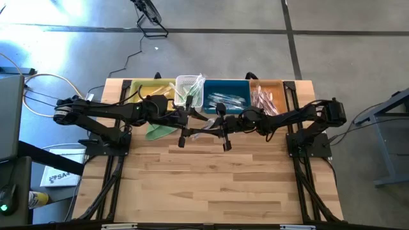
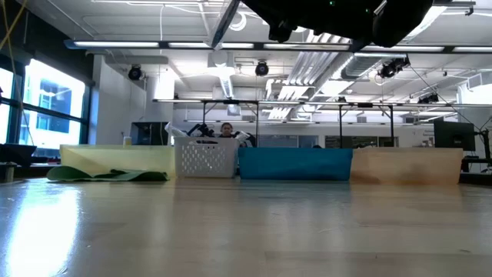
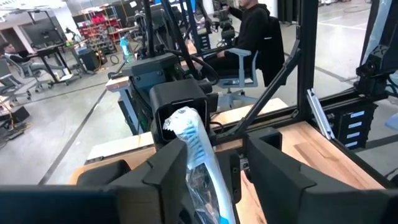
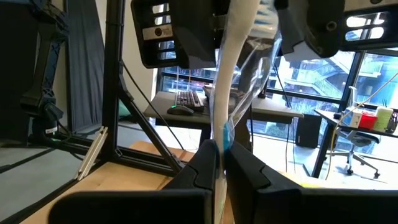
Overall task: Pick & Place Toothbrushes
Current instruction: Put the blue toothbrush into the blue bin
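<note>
A blue-white toothbrush (image 3: 198, 155) in a clear wrapper hangs above the middle of the table, between my two grippers, which meet nose to nose. My right gripper (image 4: 222, 155) is shut on it. My left gripper (image 3: 217, 165) stands open, one finger on either side of the toothbrush's other stretch (image 4: 239, 37). In the high view both grippers, left (image 1: 203, 121) and right (image 1: 209, 128), hover just near of the bins. More toothbrushes lie in the white basket (image 1: 190, 86), the blue bin (image 1: 227, 97) and the orange bin (image 1: 267, 97). My right gripper pinches the toothbrush between its two fingers at a blue part of the handle (image 4: 225, 134). The fingers come about level from the table's right. The toothbrush sticks out ahead of them toward the left gripper, clear of the table. My left gripper: the wrapper runs close along one finger (image 3: 168, 168); whether they touch, I cannot tell.
Four bins stand in a row along the far edge, with a yellow one (image 1: 150, 89) at the left. A folded green cloth (image 1: 160, 131) lies in front of it. A person sits at a desk beyond the table (image 2: 226, 131).
</note>
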Tool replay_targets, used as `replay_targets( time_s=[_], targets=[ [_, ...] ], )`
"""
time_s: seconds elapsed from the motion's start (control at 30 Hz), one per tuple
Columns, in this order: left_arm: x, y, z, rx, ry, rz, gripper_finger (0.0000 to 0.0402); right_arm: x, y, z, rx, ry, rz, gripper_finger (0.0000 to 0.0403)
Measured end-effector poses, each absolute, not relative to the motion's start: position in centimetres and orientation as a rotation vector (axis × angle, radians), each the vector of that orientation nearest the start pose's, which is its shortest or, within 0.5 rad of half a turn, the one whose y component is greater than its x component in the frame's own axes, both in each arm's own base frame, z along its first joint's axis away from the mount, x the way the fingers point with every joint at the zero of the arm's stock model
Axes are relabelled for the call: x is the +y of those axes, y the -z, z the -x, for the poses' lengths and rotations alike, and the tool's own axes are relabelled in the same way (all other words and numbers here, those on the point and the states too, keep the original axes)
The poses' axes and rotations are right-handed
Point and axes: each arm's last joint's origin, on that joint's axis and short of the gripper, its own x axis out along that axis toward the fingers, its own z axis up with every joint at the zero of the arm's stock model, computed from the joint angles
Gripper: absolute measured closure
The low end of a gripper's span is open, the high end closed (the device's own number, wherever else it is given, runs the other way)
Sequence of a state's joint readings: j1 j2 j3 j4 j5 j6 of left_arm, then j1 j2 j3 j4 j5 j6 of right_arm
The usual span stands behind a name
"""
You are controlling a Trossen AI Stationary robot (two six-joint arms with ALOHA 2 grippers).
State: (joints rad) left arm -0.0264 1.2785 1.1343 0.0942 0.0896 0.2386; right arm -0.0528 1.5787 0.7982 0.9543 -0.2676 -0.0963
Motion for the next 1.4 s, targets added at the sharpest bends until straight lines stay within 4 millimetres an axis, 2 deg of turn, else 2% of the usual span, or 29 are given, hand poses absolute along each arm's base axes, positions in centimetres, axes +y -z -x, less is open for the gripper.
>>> replay_targets(
  time_s=[0.27, 0.57, 0.7, 0.87, 0.97, 1.1, 1.27, 1.4],
  targets=[
    [-0.9, -38.6, -27.9, 0.005, 0.083, -0.293, 0.0211, -1.0, -25.4, -33.2, -0.182, -0.206, 0.124, 0.0393],
    [-0.3, -40.1, -24.6, 0.052, -0.069, -0.346, 0.021, -1.1, -25.5, -33.2, -0.172, -0.194, 0.13, 0.0393],
    [-0.3, -39.8, -23.7, 0.118, -0.058, -0.323, 0.021, -2.0, -25.7, -32.9, -0.123, -0.079, 0.149, 0.0393],
    [-0.3, -39.0, -23.2, 0.208, -0.049, -0.28, 0.021, -2.7, -25.5, -32.3, 0.01, 0.164, 0.296, 0.0393],
    [-0.2, -38.6, -23.2, 0.256, -0.076, -0.283, 0.021, -3.0, -25.3, -32.2, 0.066, 0.248, 0.366, 0.0393],
    [-0.1, -38.2, -23.0, 0.307, -0.119, -0.293, 0.021, -4.4, -25.0, -32.0, 0.118, 0.31, 0.389, 0.0393],
    [0.0, -37.8, -22.9, 0.352, -0.121, -0.298, 0.021, -7.5, -24.7, -31.5, 0.189, 0.376, 0.342, 0.0393],
    [0.0, -37.5, -22.8, 0.377, -0.118, -0.3, 0.021, -10.0, -25.3, -31.4, 0.312, 0.395, 0.285, 0.0393]
  ],
)
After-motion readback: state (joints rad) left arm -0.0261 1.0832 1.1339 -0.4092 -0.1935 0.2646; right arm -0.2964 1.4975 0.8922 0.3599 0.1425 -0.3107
